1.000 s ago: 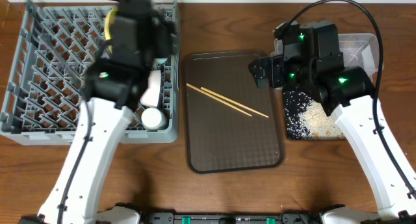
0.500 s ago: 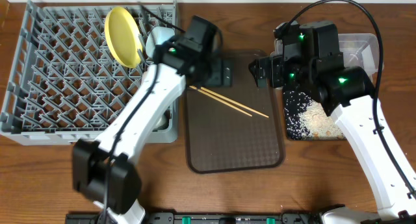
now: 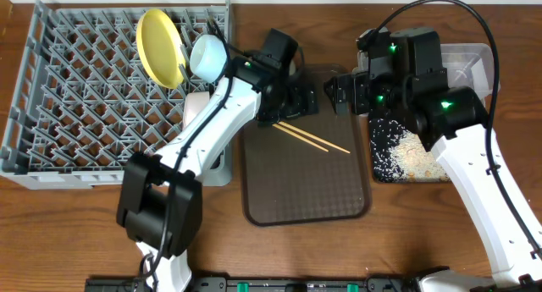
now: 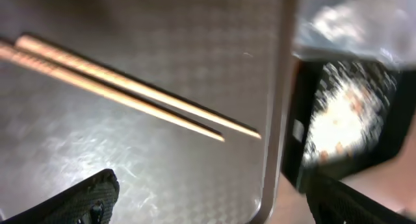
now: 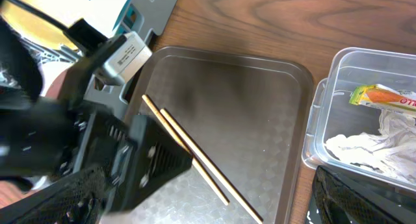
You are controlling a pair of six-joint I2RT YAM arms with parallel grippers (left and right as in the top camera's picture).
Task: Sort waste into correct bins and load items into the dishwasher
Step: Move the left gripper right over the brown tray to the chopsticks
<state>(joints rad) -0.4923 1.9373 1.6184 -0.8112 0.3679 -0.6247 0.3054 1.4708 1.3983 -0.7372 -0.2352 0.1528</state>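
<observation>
Two thin wooden chopsticks (image 3: 315, 139) lie side by side on the brown serving tray (image 3: 305, 195). They also show in the left wrist view (image 4: 130, 87) and the right wrist view (image 5: 198, 156). My left gripper (image 3: 300, 101) is open and empty just above their left ends (image 4: 214, 208). My right gripper (image 3: 340, 92) is open and empty over the tray's right edge (image 5: 214, 214). The yellow plate (image 3: 161, 45) and the light blue bowl (image 3: 208, 55) stand in the grey dish rack (image 3: 76, 106). A white dish (image 3: 196, 105) shows partly under my left arm.
The black tray (image 3: 385, 161) holds rice scraps (image 3: 415, 157) to the right of the brown tray. The clear tub (image 5: 323, 113) behind it holds the green-yellow wrapper (image 5: 383, 98) and white tissue (image 5: 367, 146). My left arm crosses the rack's right edge.
My left arm has swung right from the dish rack to the brown tray, above the chopsticks. The plate and the blue bowl have come more fully into view. The right arm has not moved.
</observation>
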